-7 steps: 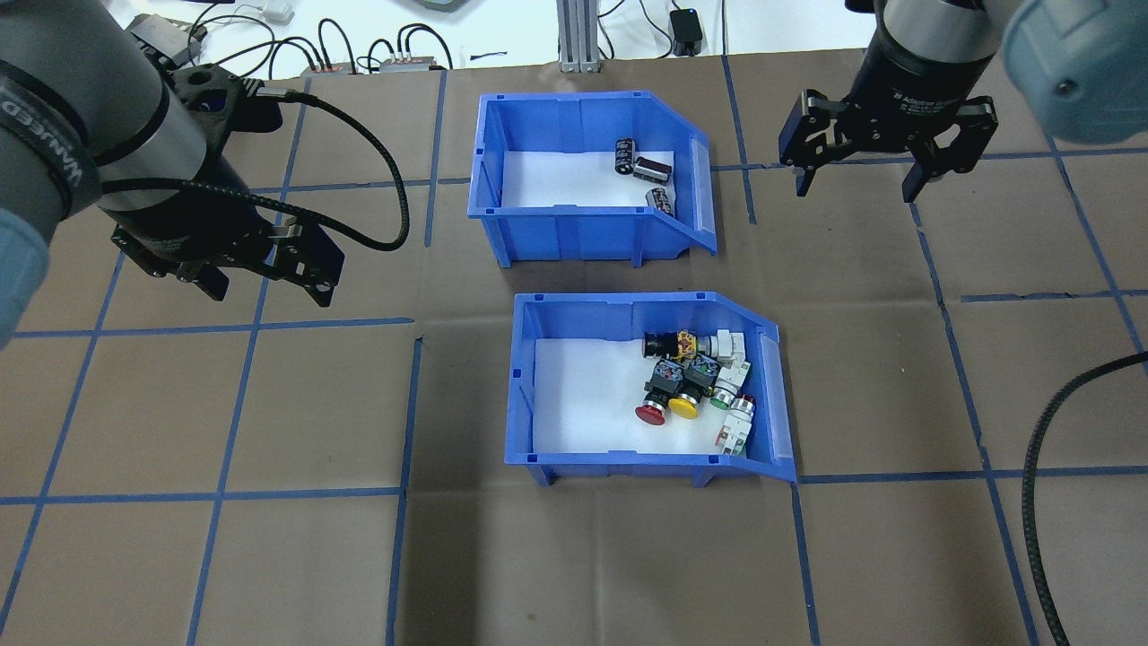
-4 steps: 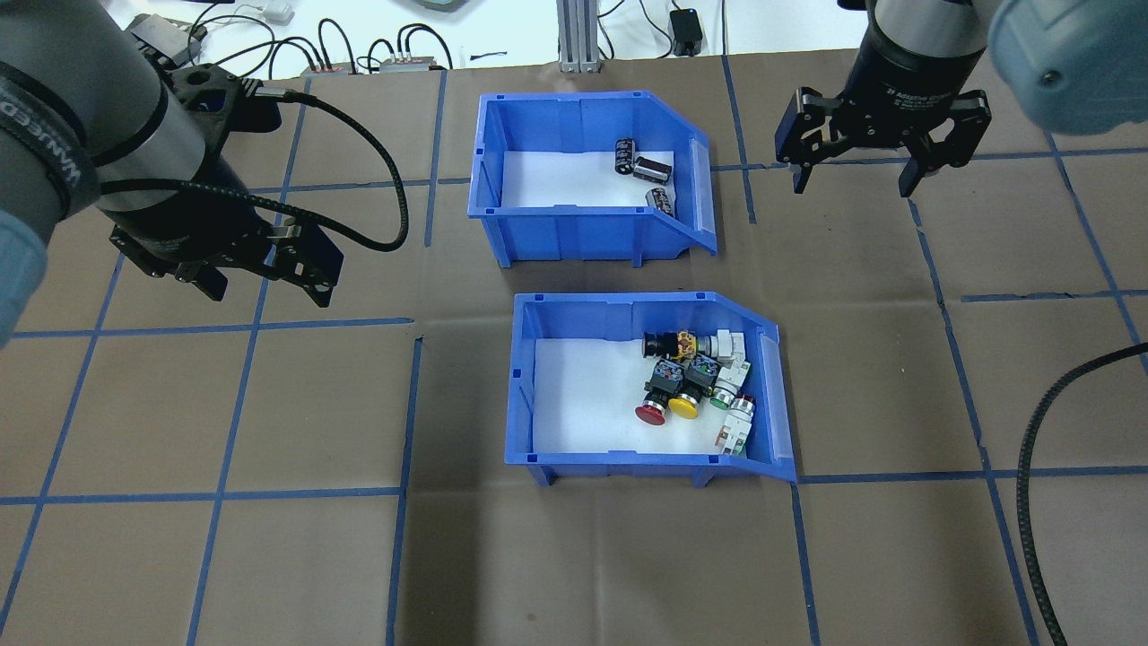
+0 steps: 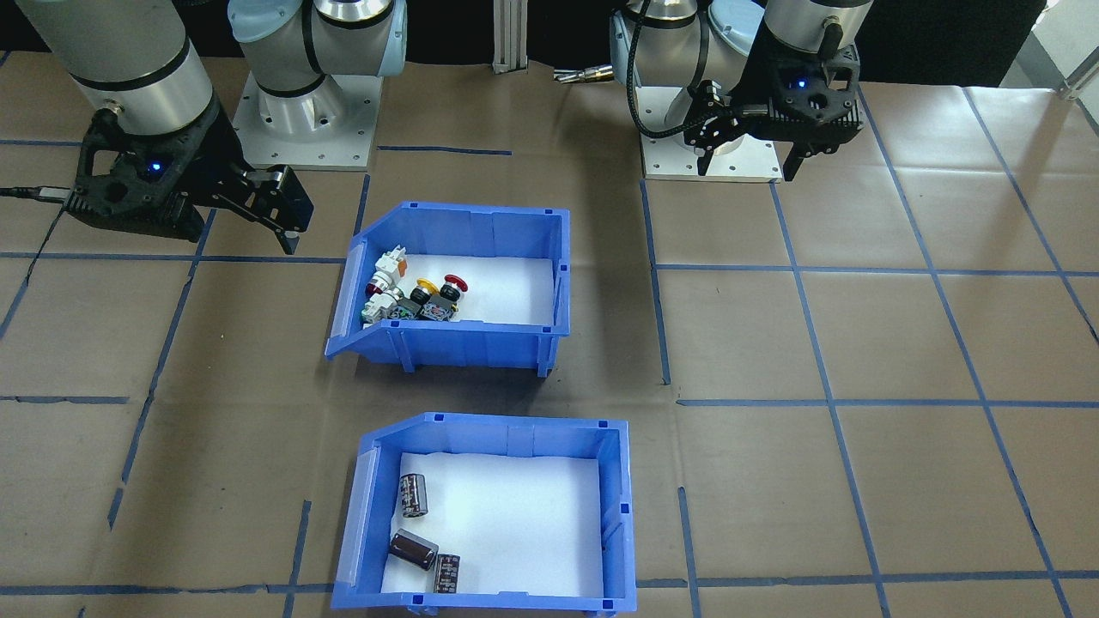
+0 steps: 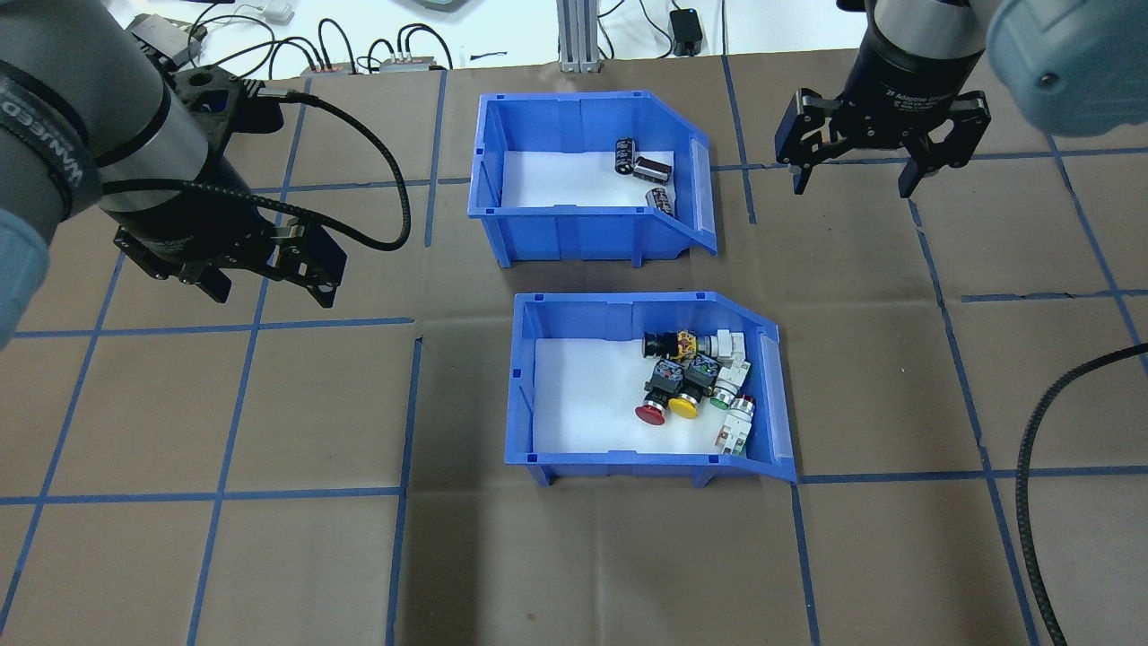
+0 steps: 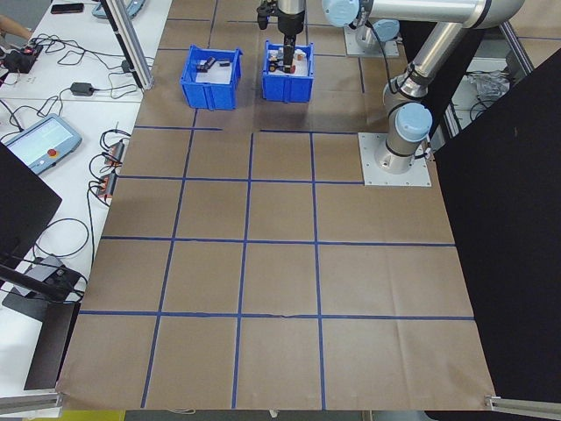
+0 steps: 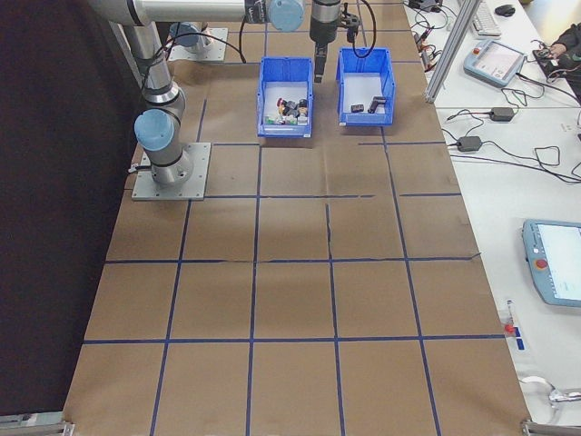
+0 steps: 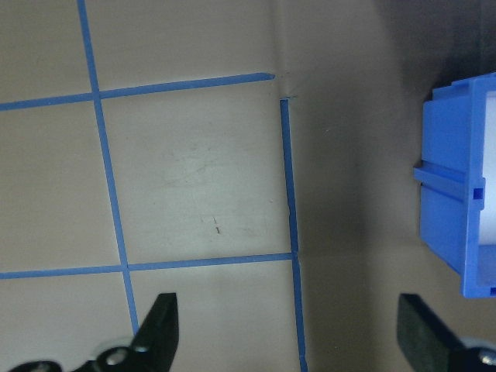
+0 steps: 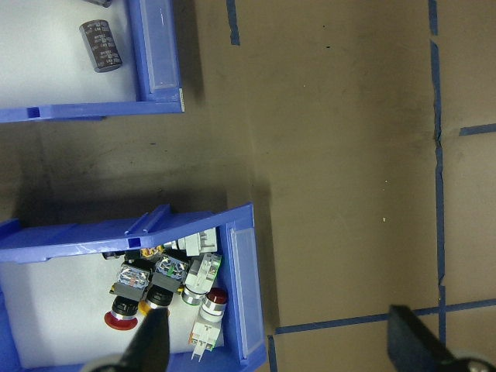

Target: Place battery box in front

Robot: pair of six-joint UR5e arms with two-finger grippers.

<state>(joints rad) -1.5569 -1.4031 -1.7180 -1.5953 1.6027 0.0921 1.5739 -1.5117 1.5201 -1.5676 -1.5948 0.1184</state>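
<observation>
The battery box (image 4: pixel 574 235) is a blue bin with a white liner and three dark cells, at the table's far side. It also lies low in the front-facing view (image 3: pixel 622 515) and at the top left of the right wrist view (image 8: pixel 155 46). My right gripper (image 4: pixel 852 188) hovers open and empty to the right of the box, apart from it (image 3: pixel 232 240). My left gripper (image 4: pixel 269 292) hangs open and empty over bare table, well left of both bins (image 3: pixel 747 167).
A like blue bin of coloured push-button switches (image 4: pixel 628 462) stands just nearer the robot than the battery box, and its end wall (image 7: pixel 449 217) shows in the left wrist view. Cables and electronics (image 4: pixel 359 54) lie past the far edge. Brown paper with blue tape lines covers the table.
My right gripper has drifted slightly toward the far edge. The left gripper and both bins have stayed put.
</observation>
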